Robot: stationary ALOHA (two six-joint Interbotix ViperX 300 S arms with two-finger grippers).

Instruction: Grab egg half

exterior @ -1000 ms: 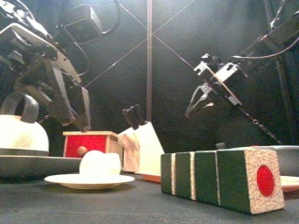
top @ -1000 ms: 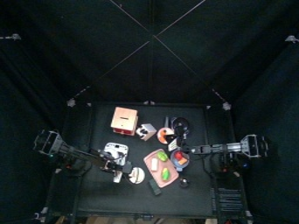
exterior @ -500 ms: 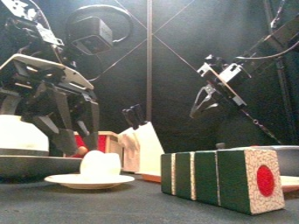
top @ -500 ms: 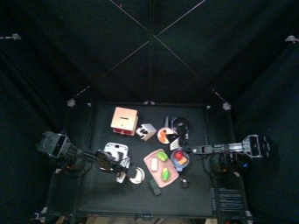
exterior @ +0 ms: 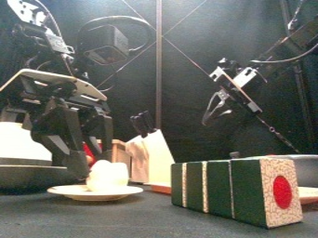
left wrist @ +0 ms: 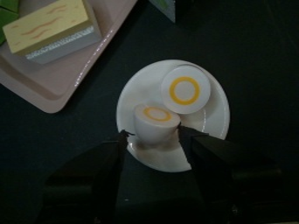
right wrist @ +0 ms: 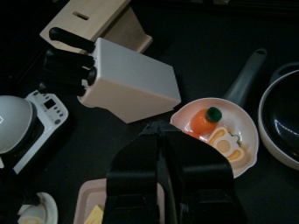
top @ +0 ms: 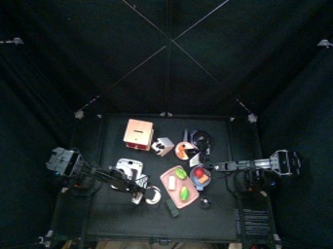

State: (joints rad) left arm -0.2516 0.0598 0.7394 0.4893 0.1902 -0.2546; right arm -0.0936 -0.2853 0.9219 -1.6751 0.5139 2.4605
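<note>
the left hand (left wrist: 152,162) is hanging right over the little white saucer (left wrist: 138,92) near the front left of the bench (exterior: 149,218), jaws spread wide, and the nearer egg half (left wrist: 158,118) is sitting just ahead of the gap between them. there are two halves on that saucer, the nearer one leaning yolk-up and the other egg half (left wrist: 184,88) lying flat right behind it, touching or almost. from the front the hand (exterior: 85,149) is looking like it's straddling the egg (exterior: 107,175), not pinching anything yet. my worry: those halves are smooth and rounded, so if the jaws are closing off-centre the egg could squirt out sideways, or bump its neighbour off the plate. the saucer is light too, so a jaw tip catching the rim could tip or drag the whole thing. also the pink tray (left wrist: 70,74) with the yellow sandwich thing is just beside it, not much room to wander. the right hand (right wrist: 163,149) is parked over by the knife block, jaws pressed together, holding nothing. no brands or readable writing anywhere that i can make out.
</note>
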